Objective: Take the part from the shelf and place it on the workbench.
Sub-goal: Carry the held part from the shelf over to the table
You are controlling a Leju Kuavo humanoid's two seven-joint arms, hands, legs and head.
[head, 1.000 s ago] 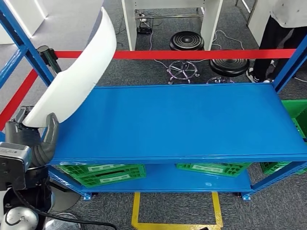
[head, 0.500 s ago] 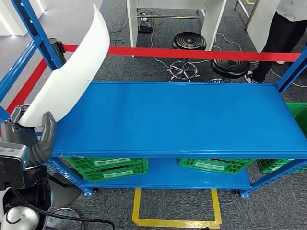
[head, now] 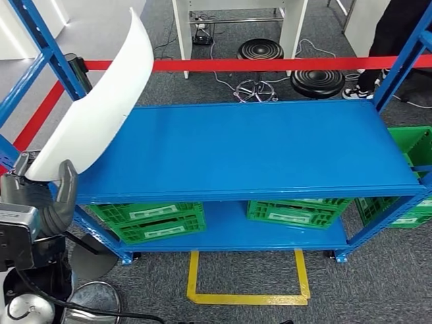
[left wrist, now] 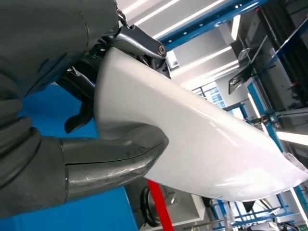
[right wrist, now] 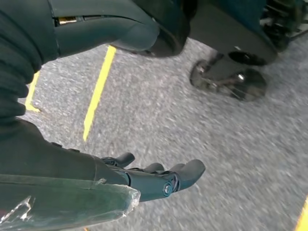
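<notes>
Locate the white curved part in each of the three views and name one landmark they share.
Head view: the white curved part rises from the left hand at the left edge, over the blue shelf.
Left wrist view: the part spans the picture, thumb pressed on it.
Right wrist view: not in it; the right hand hangs over carpet.
Shared landmark: the blue shelf, in the head and left wrist views.

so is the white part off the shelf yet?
Off. The left hand holds the white part by its lower end, raised above the blue shelf.
</notes>
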